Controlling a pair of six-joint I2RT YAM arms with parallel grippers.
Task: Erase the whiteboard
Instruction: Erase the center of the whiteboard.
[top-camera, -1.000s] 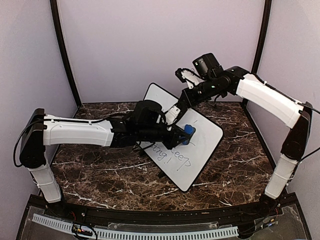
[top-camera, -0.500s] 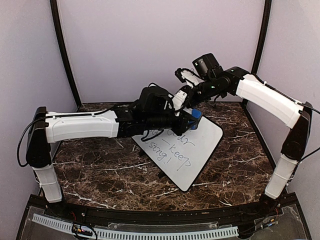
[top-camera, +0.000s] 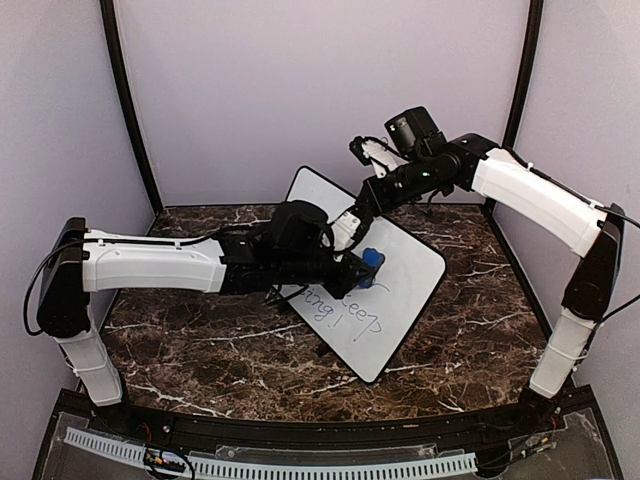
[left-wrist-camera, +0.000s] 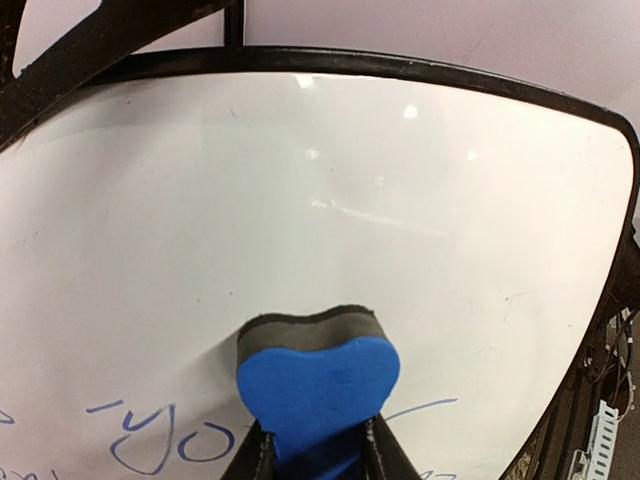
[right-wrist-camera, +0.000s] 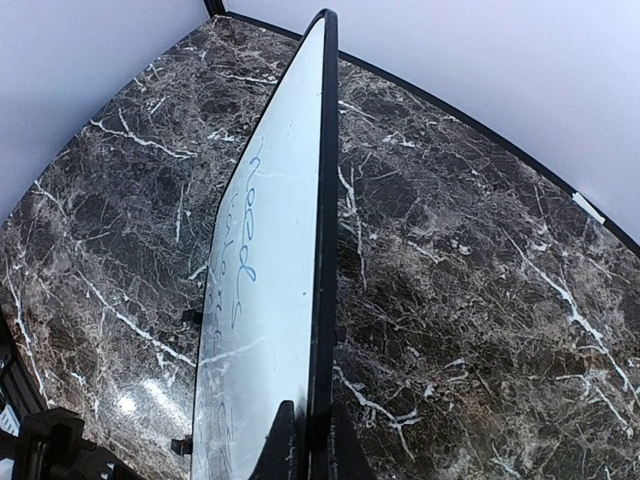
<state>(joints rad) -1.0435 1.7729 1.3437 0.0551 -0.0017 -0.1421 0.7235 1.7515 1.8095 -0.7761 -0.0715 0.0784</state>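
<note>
You are viewing the whiteboard (top-camera: 412, 262) standing at a tilt over the middle of the marble table (top-camera: 190, 345). Its far corner is rising in front of the back wall (top-camera: 300, 90), and its near corner is lying low toward the table.

The right gripper (top-camera: 352, 224) is reaching in from the far right and is clamping the board's black far edge with its jaws nearly together. In the right wrist view, its fingers (right-wrist-camera: 283, 445) are sitting on either side of that edge.

The left gripper (top-camera: 360, 270) is reaching in from the left and is squeezing the blue eraser (top-camera: 372, 261) between narrowly set jaws. In the left wrist view, the eraser's dark felt face is touching the white surface. The foam is bulging above the jaws.

Blue handwriting (top-camera: 345, 312) is covering the near part of the board, just beside the eraser. The surface on the far side of the eraser is showing plain white.
</note>
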